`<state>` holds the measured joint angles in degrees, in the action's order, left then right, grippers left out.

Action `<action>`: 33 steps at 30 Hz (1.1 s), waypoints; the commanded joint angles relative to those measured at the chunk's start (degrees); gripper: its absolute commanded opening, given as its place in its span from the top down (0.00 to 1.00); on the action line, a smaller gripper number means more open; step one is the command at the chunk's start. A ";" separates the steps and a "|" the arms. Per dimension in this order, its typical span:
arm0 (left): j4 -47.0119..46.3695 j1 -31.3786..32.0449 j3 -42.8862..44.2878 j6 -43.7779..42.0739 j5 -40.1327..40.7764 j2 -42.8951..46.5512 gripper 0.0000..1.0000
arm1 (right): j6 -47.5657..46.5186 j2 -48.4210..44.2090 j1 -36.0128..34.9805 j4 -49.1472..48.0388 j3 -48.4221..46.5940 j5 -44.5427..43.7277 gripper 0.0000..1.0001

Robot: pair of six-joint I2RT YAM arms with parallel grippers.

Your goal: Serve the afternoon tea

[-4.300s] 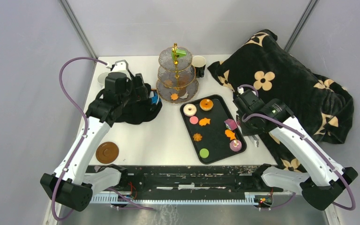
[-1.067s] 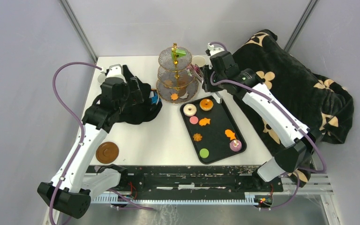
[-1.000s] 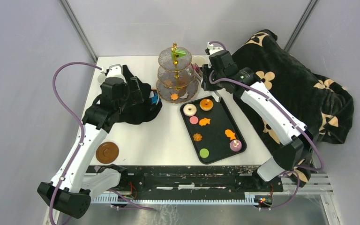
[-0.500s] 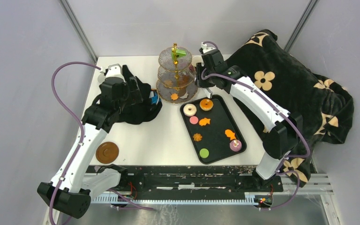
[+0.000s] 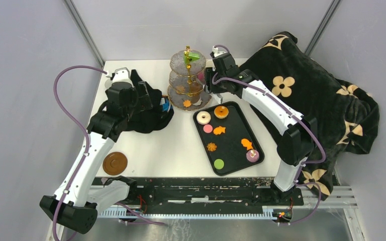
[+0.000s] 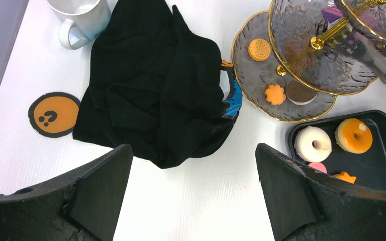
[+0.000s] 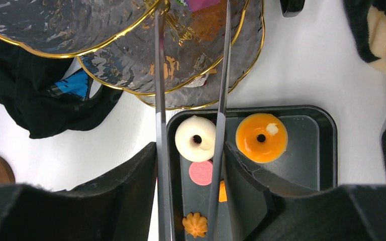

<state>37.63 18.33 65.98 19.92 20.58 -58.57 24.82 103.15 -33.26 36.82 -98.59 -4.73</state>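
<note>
Right of the tiered stand (image 5: 178, 63), the right gripper (image 7: 193, 15) straddles the purple cube (image 7: 203, 4), seemingly on the middle tier; gripped or freed, I cannot tell. Open fully, withdraw straight.

You're looking at a tiered stand (image 6: 311, 75) of rippled, glossy smoked glass with shiny gold metal rims, a matt black plastic tray (image 5: 231, 150) carrying a smooth, glossy white donut (image 7: 196, 138), a soft matt black cloth (image 6: 156, 100), a plush blanket (image 5: 321, 85) and a smooth white desk (image 5: 181, 145).
</note>
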 commanded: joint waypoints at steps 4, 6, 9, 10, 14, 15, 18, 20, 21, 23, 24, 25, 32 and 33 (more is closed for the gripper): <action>-0.98 -0.24 2.63 -0.94 0.46 0.27 0.01 | 0.47 -6.55 0.11 -3.86 0.15 -0.34 0.46; -0.97 -0.30 2.51 -0.86 0.35 0.51 0.01 | 0.42 -8.86 0.09 -3.96 1.73 -0.68 0.48; -0.98 -0.31 2.26 -0.70 0.19 0.85 0.01 | 0.42 -11.89 0.12 -4.20 4.38 -1.27 0.49; -0.98 -0.33 2.23 -0.59 0.05 1.02 0.01 | 0.53 -12.63 0.11 -4.02 4.97 -1.28 0.49; -0.98 -0.31 1.92 -0.26 -0.56 1.49 0.01 | 1.15 -15.56 0.12 -3.82 8.52 -0.90 0.48; -0.98 -0.31 1.84 -0.19 -0.82 1.64 0.01 | 1.69 -16.41 0.12 -3.90 9.63 -1.08 0.48; -0.89 -0.31 1.67 -0.06 -1.36 2.04 0.01 | 3.11 -19.10 0.14 -4.11 14.09 -2.06 0.48; -0.91 -0.31 1.45 0.07 -1.69 2.08 0.01 | 4.04 -20.23 0.16 -3.12 16.34 -3.23 0.47; -0.89 -0.31 1.36 0.15 -1.80 2.03 0.01 | 4.65 -20.70 0.20 -2.22 17.64 -4.05 0.47; -0.89 -0.31 1.27 0.31 -2.12 2.20 0.01 | 5.73 -21.63 0.15 -0.62 20.70 -6.16 0.45; -0.89 -0.31 1.20 0.38 -2.28 2.32 0.01 | 6.21 -22.20 0.20 0.00 22.57 -6.91 0.45; -0.84 -0.30 1.10 0.42 -2.27 2.51 0.01 | 6.55 -22.93 0.21 0.48 24.21 -7.42 0.44; -0.89 -0.31 0.70 1.34 -3.64 3.08 0.01 | 8.56 -25.68 0.20 4.01 34.11 -14.79 0.36; -0.89 -0.31 0.63 1.43 -3.76 3.25 0.01 | 8.57 -25.80 0.26 4.05 35.14 -15.54 0.35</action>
<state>37.65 18.33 66.06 19.99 18.24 -56.80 31.57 80.23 -33.26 39.70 -66.65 -13.76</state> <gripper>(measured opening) 0.990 0.627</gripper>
